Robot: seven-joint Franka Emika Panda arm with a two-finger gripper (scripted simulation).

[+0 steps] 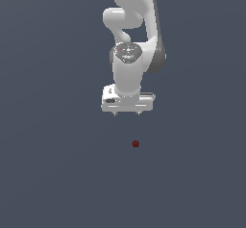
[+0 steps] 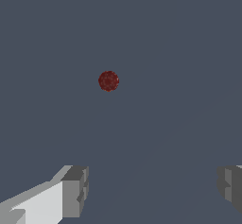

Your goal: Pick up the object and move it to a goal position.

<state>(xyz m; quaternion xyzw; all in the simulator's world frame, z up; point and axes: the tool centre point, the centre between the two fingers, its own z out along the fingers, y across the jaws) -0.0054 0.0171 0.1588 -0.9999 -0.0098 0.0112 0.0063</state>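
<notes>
The object [image 1: 135, 144] is a tiny dark red bumpy blob lying alone on the grey-blue floor, in front of the arm and a little toward the exterior view's right. In the wrist view the object [image 2: 108, 81] appears as a small red ball well apart from the fingers. My gripper [image 1: 127, 114] hangs above the floor, short of the object, pointing down. Its two fingertips [image 2: 75, 190] stand wide apart with nothing between them, so it is open.
The white arm [image 1: 132, 39] rises behind the gripper. A flat grey-blue floor [image 1: 48, 174] spreads all around, and no other object shows in either view.
</notes>
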